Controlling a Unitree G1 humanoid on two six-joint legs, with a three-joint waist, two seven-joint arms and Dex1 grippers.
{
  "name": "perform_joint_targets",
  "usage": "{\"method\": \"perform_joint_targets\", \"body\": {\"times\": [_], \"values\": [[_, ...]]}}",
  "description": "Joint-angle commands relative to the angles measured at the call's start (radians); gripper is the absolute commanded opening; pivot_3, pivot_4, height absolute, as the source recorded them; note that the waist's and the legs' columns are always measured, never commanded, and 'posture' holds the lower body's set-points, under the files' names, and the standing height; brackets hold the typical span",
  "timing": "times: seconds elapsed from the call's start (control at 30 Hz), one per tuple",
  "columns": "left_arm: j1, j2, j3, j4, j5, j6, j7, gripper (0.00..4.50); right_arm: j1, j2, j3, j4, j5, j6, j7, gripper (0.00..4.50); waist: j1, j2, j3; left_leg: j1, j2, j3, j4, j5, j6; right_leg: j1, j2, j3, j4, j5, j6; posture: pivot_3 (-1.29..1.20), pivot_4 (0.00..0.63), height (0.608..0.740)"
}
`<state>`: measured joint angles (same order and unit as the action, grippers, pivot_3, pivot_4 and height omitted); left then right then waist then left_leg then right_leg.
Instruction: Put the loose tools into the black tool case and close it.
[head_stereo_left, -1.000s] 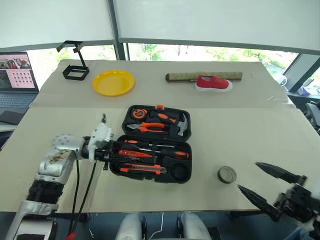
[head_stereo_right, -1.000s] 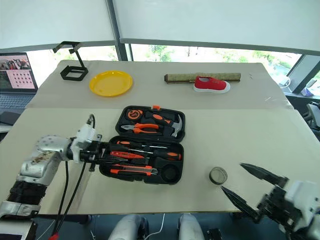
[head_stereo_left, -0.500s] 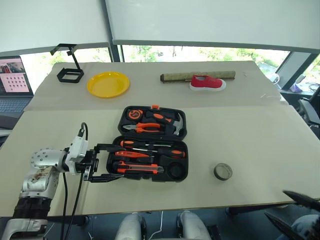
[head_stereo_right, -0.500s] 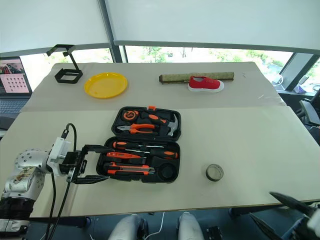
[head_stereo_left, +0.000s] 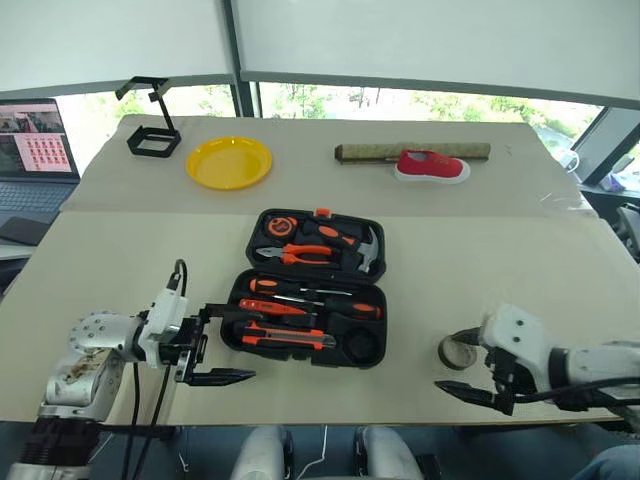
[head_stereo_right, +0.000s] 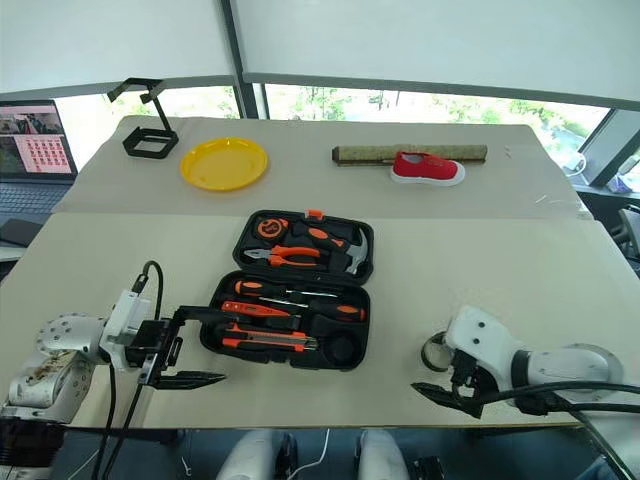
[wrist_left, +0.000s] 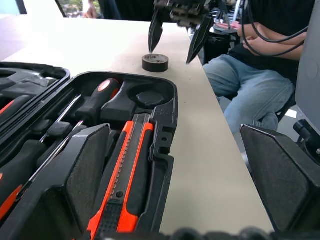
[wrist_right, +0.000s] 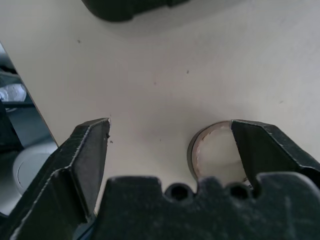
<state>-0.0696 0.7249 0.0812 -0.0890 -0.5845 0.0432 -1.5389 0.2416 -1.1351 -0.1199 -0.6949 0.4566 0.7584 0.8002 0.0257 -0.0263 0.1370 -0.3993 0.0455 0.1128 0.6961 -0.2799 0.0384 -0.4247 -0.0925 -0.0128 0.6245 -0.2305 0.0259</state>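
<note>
Over tape roll (head_stereo_left: 456, 351) now: right hand (head_stereo_left: 462, 360), wide; left hand (head_stereo_left: 226, 343) wide, back off case (head_stereo_left: 310, 322).

Wide beige desk (head_stereo_left: 520, 250) under bright daylight. White roller blinds (head_stereo_left: 420, 45) drawn most of the way down over windows (head_stereo_left: 400, 103), greenery outside below them. Dark window post (head_stereo_left: 244, 60) between panes. Open laptop (head_stereo_left: 35, 150) just beside the desk's left edge.

Black tool case (head_stereo_left: 312, 290) lies open just beyond the spread left hand (head_stereo_left: 218, 343), screwdrivers (head_stereo_left: 318, 304) and orange-black utility knife (head_stereo_left: 285, 338) seated in its near half; the small dark tape roll (head_stereo_left: 455, 351) lies flat, loose, right at the right hand (head_stereo_left: 461, 362)
</note>
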Motion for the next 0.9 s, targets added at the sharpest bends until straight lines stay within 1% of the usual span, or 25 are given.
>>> {"method": "perform_joint_targets", "body": {"times": [0.03, 0.07, 0.1, 0.17, 0.27, 0.3, 0.33, 0.4, 0.47, 0.57, 0.63, 0.77, 0.83, 0.9], "values": [[0.003, 0.004, 0.006, -0.050, -0.010, -0.003, 0.013, 4.50, -0.033, -0.025, 0.039, 0.017, -0.053, 0.051, -0.022, 3.20, -0.003, 0.000, 0.000, 0.000, 0.000, 0.000, 0.000, 0.000, 0.000, 0.000, 0.000, 0.000, 0.000, 0.000, 0.000, 0.00, 0.150, 0.740], [0.003, 0.004, 0.006, -0.054, -0.011, -0.002, 0.014, 4.50, -0.040, -0.025, 0.046, 0.020, -0.061, 0.057, -0.025, 2.80, -0.005, 0.000, 0.000, 0.000, 0.000, 0.000, 0.000, 0.000, 0.000, 0.000, 0.000, 0.000, 0.000, 0.000, 0.001, 0.00, 0.150, 0.740], [0.002, 0.003, 0.006, -0.059, -0.011, -0.003, 0.015, 4.50, -0.048, -0.023, 0.054, 0.022, -0.068, 0.064, -0.027, 2.53, -0.007, 0.000, 0.000, 0.000, 0.000, 0.000, 0.000, 0.000, 0.000, 0.000, 0.000, 0.000, 0.000, 0.000, 0.001, 0.00, 0.150, 0.740], [0.000, 0.002, 0.002, -0.070, -0.012, -0.001, 0.019, 4.50, -0.066, -0.016, 0.071, 0.028, -0.080, 0.064, -0.025, 1.70, -0.010, 0.000, 0.000, 0.000, 0.000, 0.000, 0.000, 0.000, 0.000, 0.000, 0.000, 0.000, 0.000, 0.000, 0.001, 0.00, 0.150, 0.740], [0.001, 0.002, -0.004, -0.081, -0.012, -0.001, 0.021, 4.50, -0.100, 0.004, 0.098, 0.027, -0.091, 0.054, -0.023, 0.81, -0.013, 0.000, 0.000, 0.001, 0.000, 0.000, 0.001, 0.000, 0.000, 0.001, 0.001, 0.000, 0.001, 0.000, 0.000, 0.00, 0.150, 0.740], [0.004, 0.002, -0.005, -0.082, -0.010, -0.004, 0.020, 4.50, -0.109, 0.006, 0.107, 0.027, -0.099, 0.041, -0.016, 0.35, -0.014, 0.000, 0.000, 0.001, 0.000, 0.000, 0.001, 0.000, 0.000, 0.001, 0.001, 0.000, 0.001, 0.000, 0.000, 0.00, 0.150, 0.740], [0.005, 0.003, -0.006, -0.083, -0.010, -0.004, 0.020, 4.50, -0.120, 0.008, 0.113, 0.029, -0.107, 0.026, -0.011, 0.02, -0.014, 0.000, 0.000, 0.001, 0.000, 0.000, 0.001, 0.000, 0.000, 0.001, 0.001, 0.000, 0.001, 0.000, 0.000, 0.00, 0.150, 0.740], [0.010, 0.005, -0.004, -0.081, -0.010, -0.005, 0.020, 4.50, -0.164, 0.016, 0.126, 0.025, -0.107, -0.026, 0.020, 0.02, -0.015, 0.000, 0.000, 0.001, 0.000, 0.000, 0.000, 0.000, 0.000, 0.001, 0.001, 0.000, 0.001, 0.000, 0.000, 0.00, 0.150, 0.740], [0.017, 0.008, 0.000, -0.081, -0.009, -0.006, 0.023, 4.50, -0.240, 0.032, 0.136, 0.001, -0.062, -0.055, 0.077, 0.02, -0.018, 0.000, 0.000, 0.001, 0.000, 0.000, 0.001, 0.000, 0.000, 0.000, 0.001, 0.000, 0.001, 0.000, 0.000, 0.00, 0.150, 0.740], [0.034, 0.011, 0.007, -0.082, -0.008, -0.009, 0.026, 4.50, -0.395, 0.065, 0.193, -0.038, 0.006, -0.023, 0.146, 0.02, -0.023, 0.000, 0.000, 0.001, 0.001, 0.000, 0.001, 0.000, 0.000, 0.000, 0.001, 0.000, 0.001, 0.000, 0.000, 0.00, 0.150, 0.740], [0.045, 0.013, 0.011, -0.086, -0.008, -0.011, 0.031, 4.50, -0.513, 0.115, 0.252, -0.041, 0.040, 0.045, 0.145, 0.02, -0.025, -0.001, 0.001, 0.002, 0.002, 0.000, 0.000, 0.000, 0.000, 0.000, 0.002, 0.000, 0.001, 0.000, 0.000, 0.00, 0.150, 0.740], [0.065, 0.015, 0.020, -0.100, -0.009, -0.010, 0.045, 4.50, -0.687, 0.217, 0.404, 0.001, 0.034, 0.129, 0.151, 0.02, -0.024, -0.001, 0.001, 0.001, 0.002, 0.000, 0.000, 0.000, 0.000, 0.000, 0.001, 0.000, 0.002, 0.000, -0.001, 0.00, 0.150, 0.740], [0.085, 0.020, 0.029, -0.113, -0.010, -0.010, 0.052, 4.50, -0.735, 0.234, 0.498, 0.026, -0.006, 0.150, 0.167, 0.02, -0.023, -0.001, 0.001, 0.001, 0.002, 0.000, 0.001, 0.000, 0.000, 0.000, 0.001, -0.001, 0.001, 0.000, -0.001, 0.00, 0.150, 0.740], [0.102, 0.024, 0.041, -0.124, -0.011, -0.008, 0.061, 4.50, -0.766, 0.231, 0.558, 0.039, -0.027, 0.180, 0.180, 0.02, -0.019, -0.001, 0.001, 0.000, 0.001, 0.000, 0.001, 0.000, 0.000, -0.001, 0.000, -0.001, 0.002, 0.000, -0.001, 0.00, 0.150, 0.740]]}}
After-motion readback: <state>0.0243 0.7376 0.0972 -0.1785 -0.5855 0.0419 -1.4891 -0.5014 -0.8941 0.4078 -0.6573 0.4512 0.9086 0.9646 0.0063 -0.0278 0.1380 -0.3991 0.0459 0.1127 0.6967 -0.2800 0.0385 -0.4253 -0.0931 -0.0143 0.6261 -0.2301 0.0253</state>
